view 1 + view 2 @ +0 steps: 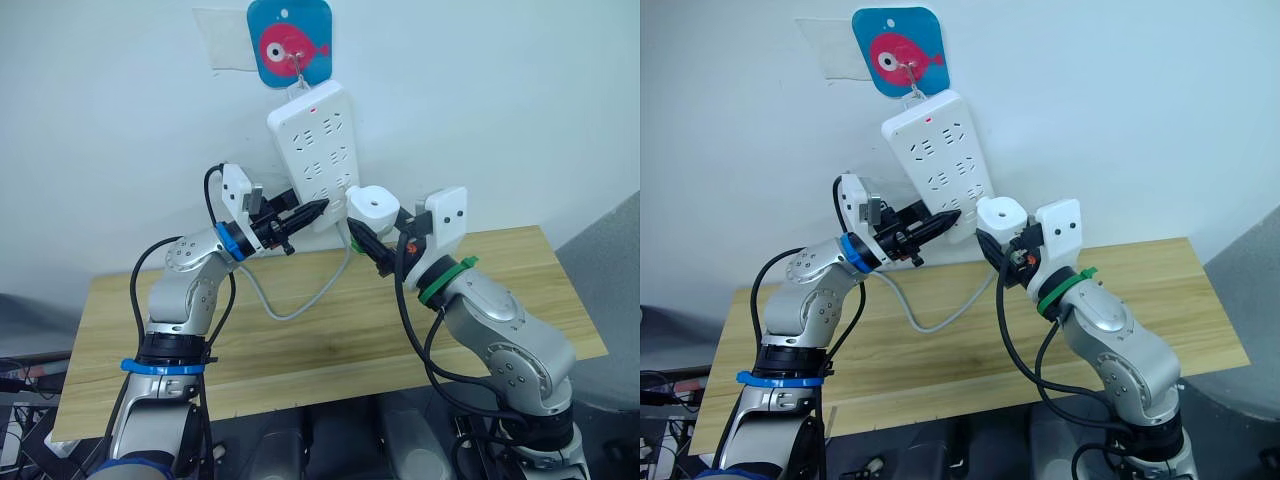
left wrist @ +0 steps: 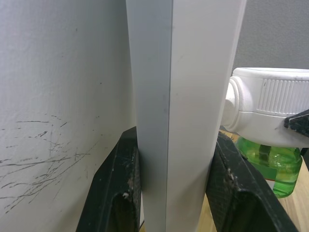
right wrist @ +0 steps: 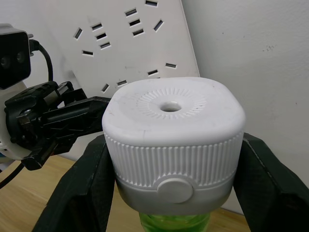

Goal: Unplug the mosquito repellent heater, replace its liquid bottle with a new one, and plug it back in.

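The mosquito repellent heater (image 3: 171, 130), a white rounded unit with a vent hole on top, carries a green liquid bottle (image 2: 265, 164) underneath. My right gripper (image 1: 375, 222) is shut on the heater's ribbed sides and holds it by the lower right corner of the white power strip (image 1: 315, 150) on the wall. Whether its prongs sit in a socket is hidden. My left gripper (image 2: 176, 193) is shut on the strip's lower end, one finger on the front and one behind.
The power strip hangs tilted from a hook on a blue fish plaque (image 1: 290, 42). Its grey cable (image 1: 300, 305) loops down onto the wooden table (image 1: 300, 360) below both arms. The wall stands right behind the strip.
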